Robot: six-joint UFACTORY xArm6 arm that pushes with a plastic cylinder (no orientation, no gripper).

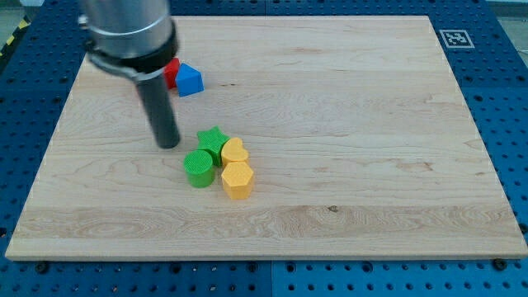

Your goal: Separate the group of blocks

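A tight group of blocks lies near the board's middle left: a green star (pixel 213 140), a green cylinder (pixel 198 167), a yellow heart-like block (pixel 234 152) and a yellow hexagon (pixel 238 179), all touching or nearly so. My tip (pixel 168 144) rests on the board just to the view's left of the green star, a short gap from it and above the green cylinder. A blue block (pixel 189 79) and a red block (pixel 172 73), partly hidden behind the rod, sit together near the view's top left.
The wooden board (pixel 346 124) lies on a blue perforated table. A black-and-white marker tag (pixel 454 38) is at the board's top right corner. The arm's grey housing (pixel 128 33) fills the view's top left.
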